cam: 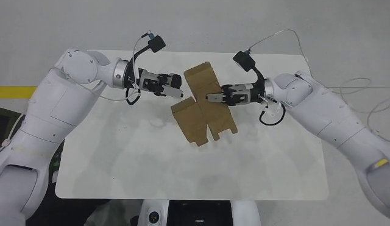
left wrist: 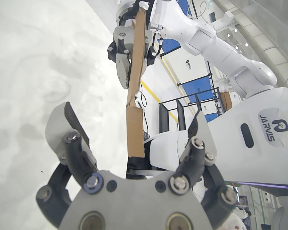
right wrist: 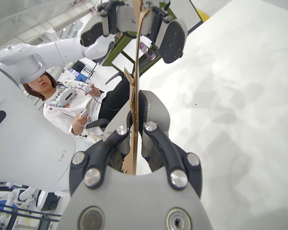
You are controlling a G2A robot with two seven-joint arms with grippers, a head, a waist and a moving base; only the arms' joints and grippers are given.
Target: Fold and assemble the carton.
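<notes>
Poster: grippers first, what's each one doing?

Reply: right gripper is pinched tight on the carton, a finger flat against each face near one long edge. left gripper is spread wide, a finger either side of the opposite edge, neither pad touching it as far as i can see.

Poster: and the carton itself, which way does it run?

Reply: it's flattened, broad face up to the top camera, held off the table over the middle. long axis runs from the far side toward the robot, skewed a bit so the near end drifts to the right arm's side. grippers sit across the short axis, one per side.

Poster: anything you can't make out?

Reply: plenty. both wrist cams catch it dead edge-on, so it's a thin brown strip and the faces are hidden. right fingers cover the bit they clamp. flaps and fold lines at the near end are too faint from above to sort out, and i can't tell if the layers are parting.
</notes>
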